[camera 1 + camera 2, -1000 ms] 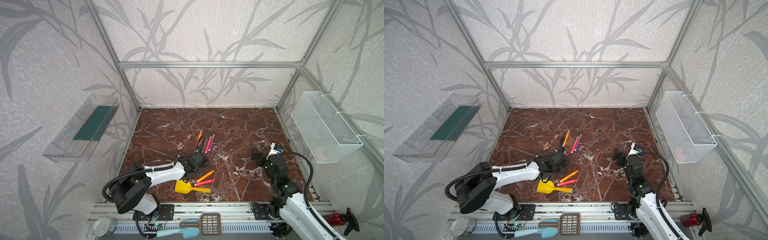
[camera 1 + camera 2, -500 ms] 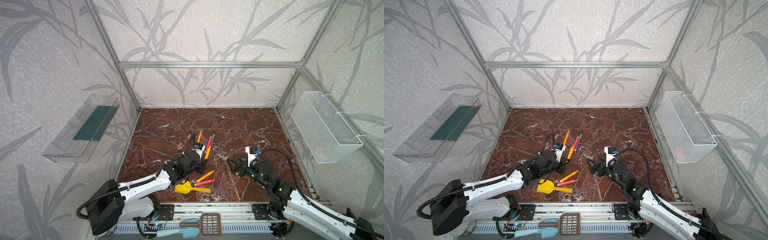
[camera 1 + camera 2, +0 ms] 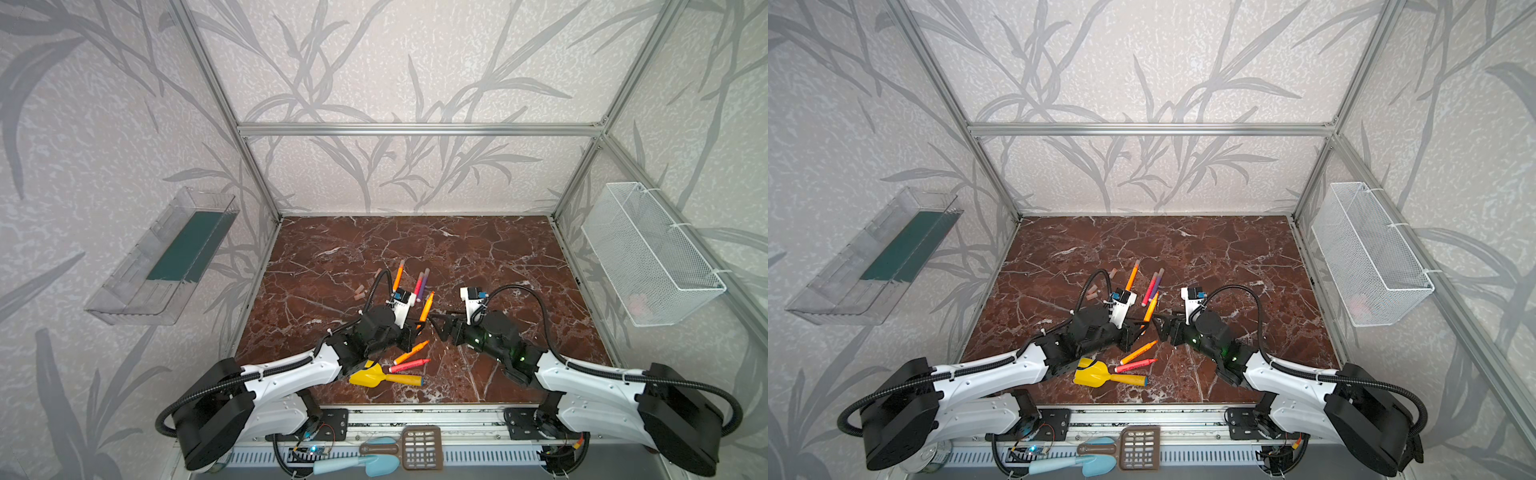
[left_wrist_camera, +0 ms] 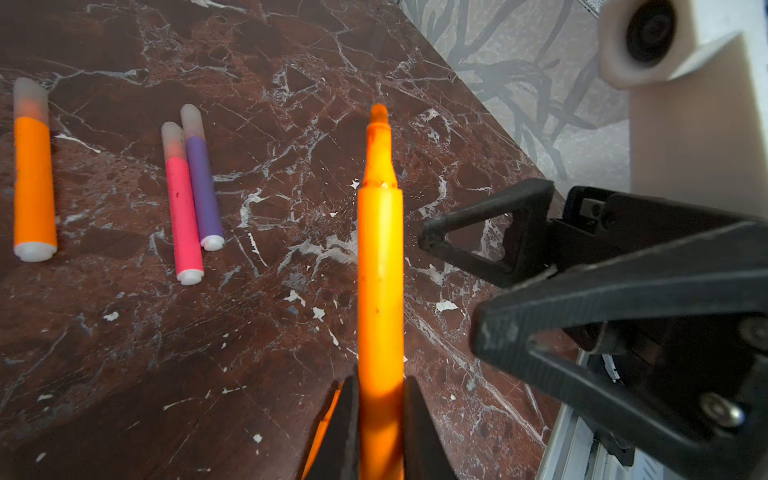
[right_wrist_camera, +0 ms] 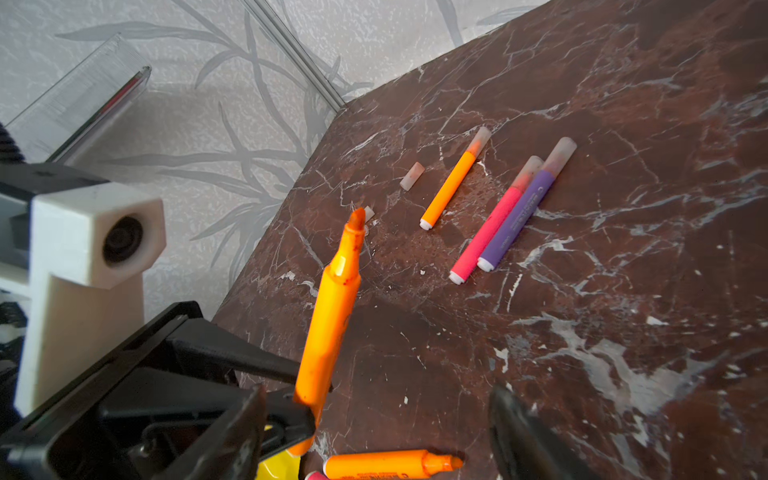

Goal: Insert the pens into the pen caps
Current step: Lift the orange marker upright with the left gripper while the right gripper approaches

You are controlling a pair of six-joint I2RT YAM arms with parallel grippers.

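My left gripper is shut on an uncapped orange pen, raised off the marble with its tip pointing away. It also shows in both top views. My right gripper stands open just beside that pen and holds nothing. Three capped pens lie behind: orange, pink, purple. Loose pen caps lie to their left. An uncapped orange pen and a pink-red one lie near the front.
A yellow toy shovel lies by the front edge under the left arm. A clear tray hangs on the left wall and a wire basket on the right wall. A blue scoop and a brown sieve sit on the front rail.
The left gripper rose from the table with the orange pen. The right arm swung in leftward until its gripper reached the pen, and its jaws narrowed a little.
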